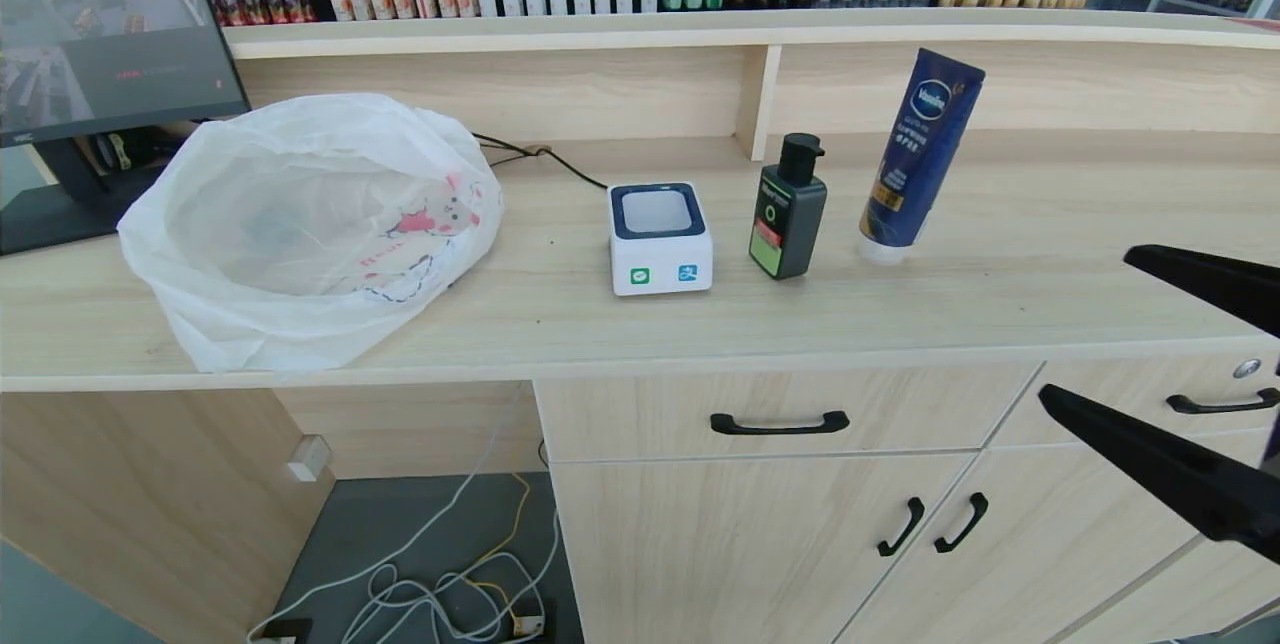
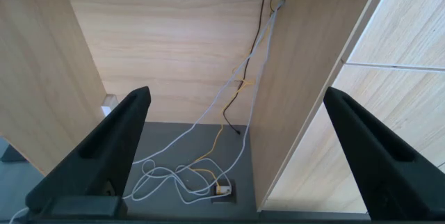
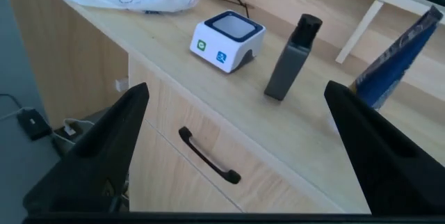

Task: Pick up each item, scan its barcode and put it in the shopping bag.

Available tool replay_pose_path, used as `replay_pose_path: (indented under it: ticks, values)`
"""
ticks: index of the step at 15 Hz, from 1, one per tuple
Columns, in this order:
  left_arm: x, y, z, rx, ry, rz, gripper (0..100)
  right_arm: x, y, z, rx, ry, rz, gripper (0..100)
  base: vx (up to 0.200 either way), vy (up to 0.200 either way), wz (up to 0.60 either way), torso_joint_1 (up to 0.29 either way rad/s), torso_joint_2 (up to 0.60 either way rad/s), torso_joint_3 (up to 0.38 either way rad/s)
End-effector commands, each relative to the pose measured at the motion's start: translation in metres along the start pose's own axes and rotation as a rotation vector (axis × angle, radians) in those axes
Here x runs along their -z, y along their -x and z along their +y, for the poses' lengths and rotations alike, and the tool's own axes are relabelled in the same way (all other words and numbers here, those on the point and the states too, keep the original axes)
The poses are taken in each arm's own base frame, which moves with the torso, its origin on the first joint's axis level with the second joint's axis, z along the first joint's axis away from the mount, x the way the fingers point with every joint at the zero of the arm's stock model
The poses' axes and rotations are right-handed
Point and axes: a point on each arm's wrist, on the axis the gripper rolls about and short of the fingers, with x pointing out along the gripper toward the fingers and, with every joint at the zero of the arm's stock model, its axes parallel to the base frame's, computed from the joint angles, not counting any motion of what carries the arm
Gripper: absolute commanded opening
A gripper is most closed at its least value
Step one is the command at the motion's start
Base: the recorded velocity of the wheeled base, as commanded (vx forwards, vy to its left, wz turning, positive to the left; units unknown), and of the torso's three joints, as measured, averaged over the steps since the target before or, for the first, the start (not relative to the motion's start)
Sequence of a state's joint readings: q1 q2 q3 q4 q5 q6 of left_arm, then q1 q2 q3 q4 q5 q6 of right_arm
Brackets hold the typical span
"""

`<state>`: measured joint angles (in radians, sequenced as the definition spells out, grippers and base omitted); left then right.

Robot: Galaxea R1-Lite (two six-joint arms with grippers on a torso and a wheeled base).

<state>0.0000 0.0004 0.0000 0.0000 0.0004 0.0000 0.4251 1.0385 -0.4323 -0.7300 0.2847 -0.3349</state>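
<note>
**Both claws spread, nothing held**

My right claw (image 1: 1088, 324) hangs in front of the counter (image 1: 1000, 304) near its right end, fingers wide apart and empty. My left claw (image 2: 236, 95) sits low, also spread, facing the cables (image 2: 201, 175) under the counter. On top, the open shopping bag (image 1: 300, 224) lies at the left and the scanner (image 1: 660, 239) in the middle. Right of it stand the dark pump bottle (image 1: 788, 209) and the blue tube (image 1: 920, 154), cap down.

My head cam looks forward and down on the counter (image 1: 560, 319) from the front, fairly near. Left wrist cam sits low, facing the recess under it and the floor cables (image 2: 163, 175). Right wrist cam looks down across the counter edge, sharing scanner (image 1: 660, 244), bottle (image 1: 788, 219), tube (image 1: 920, 149), bag (image 1: 300, 224) with head.
</note>
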Motion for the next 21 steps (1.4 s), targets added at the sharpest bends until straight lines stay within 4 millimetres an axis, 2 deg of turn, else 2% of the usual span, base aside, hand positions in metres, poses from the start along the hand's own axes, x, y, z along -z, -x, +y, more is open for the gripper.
replay_pose_path:
  ticks: [1,5,8,11,18,21]
  values:
    - [0.0,0.0,0.0,0.0,0.0,0.0,100,0.025,-0.067,0.018,-0.079,-0.046,0.032,100,0.0,0.0,0.0,0.0,0.0,0.0]
    - [0.0,0.0,0.0,-0.001,0.0,0.0,100,0.037,-0.102,0.016,0.055,-0.101,0.037,100,0.0,0.0,0.0,0.0,0.0,0.0]
    - [0.0,0.0,0.0,0.0,0.0,0.0,100,0.037,-0.117,0.012,0.135,-0.161,0.046,100,0.0,0.0,0.0,0.0,0.0,0.0]
    - [0.0,0.0,0.0,0.0,0.0,0.0,100,0.034,-0.141,0.006,0.222,-0.211,0.033,100,0.0,0.0,0.0,0.0,0.0,0.0]
    - [0.0,0.0,0.0,0.0,0.0,0.0,100,0.045,-0.189,0.001,0.289,-0.294,0.021,100,0.0,0.0,0.0,0.0,0.0,0.0]
    - [0.0,0.0,0.0,-0.001,0.0,0.0,100,0.054,-0.201,0.0,0.298,-0.288,0.036,100,0.0,0.0,0.0,0.0,0.0,0.0]
